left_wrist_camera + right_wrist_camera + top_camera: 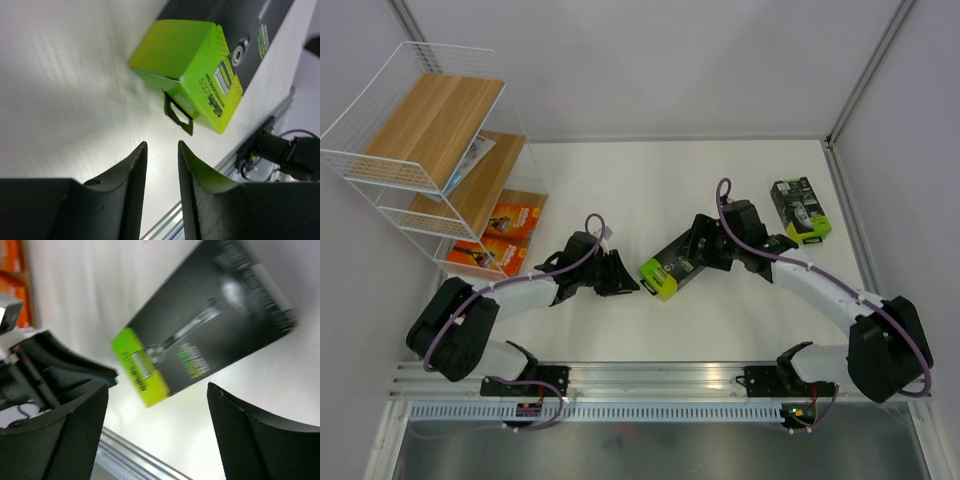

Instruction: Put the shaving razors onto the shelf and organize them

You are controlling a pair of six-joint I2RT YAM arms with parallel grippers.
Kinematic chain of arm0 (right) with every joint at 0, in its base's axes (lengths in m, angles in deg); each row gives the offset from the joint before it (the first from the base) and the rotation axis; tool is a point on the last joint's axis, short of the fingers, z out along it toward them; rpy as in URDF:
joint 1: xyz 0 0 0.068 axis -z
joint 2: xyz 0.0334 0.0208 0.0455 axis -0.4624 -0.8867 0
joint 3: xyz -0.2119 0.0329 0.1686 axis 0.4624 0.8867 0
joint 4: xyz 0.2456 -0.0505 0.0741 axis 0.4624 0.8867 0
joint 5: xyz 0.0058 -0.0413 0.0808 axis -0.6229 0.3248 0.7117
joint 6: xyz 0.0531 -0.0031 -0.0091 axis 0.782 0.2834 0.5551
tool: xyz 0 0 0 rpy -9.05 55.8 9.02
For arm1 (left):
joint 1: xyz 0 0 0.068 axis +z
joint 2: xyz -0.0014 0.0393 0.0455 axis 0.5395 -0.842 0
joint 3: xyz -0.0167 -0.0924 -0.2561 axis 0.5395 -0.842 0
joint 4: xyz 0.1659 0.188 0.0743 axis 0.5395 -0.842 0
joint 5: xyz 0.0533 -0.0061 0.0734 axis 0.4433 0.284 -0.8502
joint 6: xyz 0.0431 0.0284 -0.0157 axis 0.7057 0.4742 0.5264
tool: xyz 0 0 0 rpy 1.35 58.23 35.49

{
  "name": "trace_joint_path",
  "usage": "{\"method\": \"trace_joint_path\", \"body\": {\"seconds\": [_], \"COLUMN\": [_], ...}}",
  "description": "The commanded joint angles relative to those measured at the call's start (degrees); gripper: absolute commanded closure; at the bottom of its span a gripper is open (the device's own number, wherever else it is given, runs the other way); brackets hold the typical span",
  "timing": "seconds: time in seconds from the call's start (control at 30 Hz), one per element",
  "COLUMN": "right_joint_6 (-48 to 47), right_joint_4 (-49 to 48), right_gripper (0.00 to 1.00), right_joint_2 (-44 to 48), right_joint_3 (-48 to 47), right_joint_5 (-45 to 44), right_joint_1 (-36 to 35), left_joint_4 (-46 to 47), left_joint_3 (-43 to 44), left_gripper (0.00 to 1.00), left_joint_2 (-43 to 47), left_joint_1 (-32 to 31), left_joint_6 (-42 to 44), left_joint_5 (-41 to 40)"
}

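A black razor box with a lime-green top [670, 265] lies flat mid-table, also seen in the left wrist view [200, 65] and the right wrist view [200, 330]. My left gripper [628, 280] [162, 145] points at its green end from a short gap, jaws narrowly open and empty. My right gripper [705, 248] [157, 387] hovers by the box's black end, wide open, holding nothing. A second black-and-green box [800, 208] lies at the right. Two orange boxes [510, 220] [485, 257] sit on the lowest board of the shelf [380, 165], and a white-blue pack [470, 160] rests on the middle board.
The shelf stands in the far left corner against the wall. An aluminium rail [660, 378] runs along the near table edge, also showing in the left wrist view [260, 130]. A wall post [865, 80] rises at the back right.
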Motion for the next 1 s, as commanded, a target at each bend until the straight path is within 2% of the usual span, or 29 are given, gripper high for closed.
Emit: {"method": "trace_joint_path", "body": {"seconds": [0.0,0.03,0.07,0.13,0.2,0.23,0.27,0.33,0.37,0.43,0.47,0.5,0.6,0.73,0.97], "right_joint_6": [11.2,16.3,17.1,13.8,2.3,-1.8,-10.3,-17.5,-25.1,-29.8,-30.6,-31.4,-32.6,-34.0,-34.4], "right_joint_4": [-4.0,-5.3,-8.0,-9.1,-3.5,2.4,5.6,11.7,12.6,13.9,13.8,13.6,14.5,15.6,17.7], "right_gripper": [0.16,0.18,0.19,0.19,0.19,0.19,0.20,0.24,0.25,0.25,0.28,0.35,0.44,0.44,0.46], "right_joint_2": [5.6,6.0,6.2,4.6,-0.2,-2.0,-3.8,-8.1,-10.0,-11.7,-12.5,-14.3,-18.1,-22.1,-26.5], "right_joint_3": [3.6,5.4,6.0,3.5,-4.3,-7.2,-10.2,-17.0,-18.4,-20.7,-20.9,-21.1,-21.7,-21.9,-24.4], "right_joint_5": [-2.7,-3.8,-5.0,-9.7,-12.9,-15.2,-16.7,-23.7,-26.3,-27.8,-28.7,-29.1,-31.5,-35.3,-45.1], "right_joint_1": [-8.8,-11.0,-15.1,-19.6,-24.6,-26.6,-27.2,-29.7,-31.0,-35.0,-36.1,-36.8,-38.7,-42.7,-43.7], "left_joint_4": [-11.9,-14.5,-16.2,-20.5,-22.6,-24.3,-25.1,-26.8,-27.3,-27.5,-27.3,-27.3,-27.4,-27.2,-26.9], "left_joint_3": [3.4,3.7,4.0,4.0,3.4,2.7,2.2,0.4,-0.3,-2.3,-2.9,-3.3,-4.0,-6.3,-9.0], "left_gripper": [0.62,0.60,0.54,0.50,0.40,0.39,0.37,0.33,0.32,0.30,0.29,0.29,0.29,0.27,0.26], "left_joint_2": [6.0,7.1,8.6,12.3,14.4,16.3,17.0,18.8,19.3,20.0,20.3,20.5,22.0,25.6,30.4], "left_joint_1": [0.8,0.8,0.9,1.5,2.8,3.1,3.6,5.2,6.0,8.4,9.1,9.8,10.2,10.5,11.0], "left_joint_6": [3.8,3.8,3.9,3.9,3.6,3.2,2.1,0.8,-0.9,-2.2,-3.5,-4.0,-5.3,-6.5,-6.0], "left_joint_5": [-11.2,-14.0,-16.4,-22.7,-26.1,-26.8,-27.3,-28.3,-28.6,-27.6,-27.0,-26.2,-25.3,-25.8,-25.3]}}
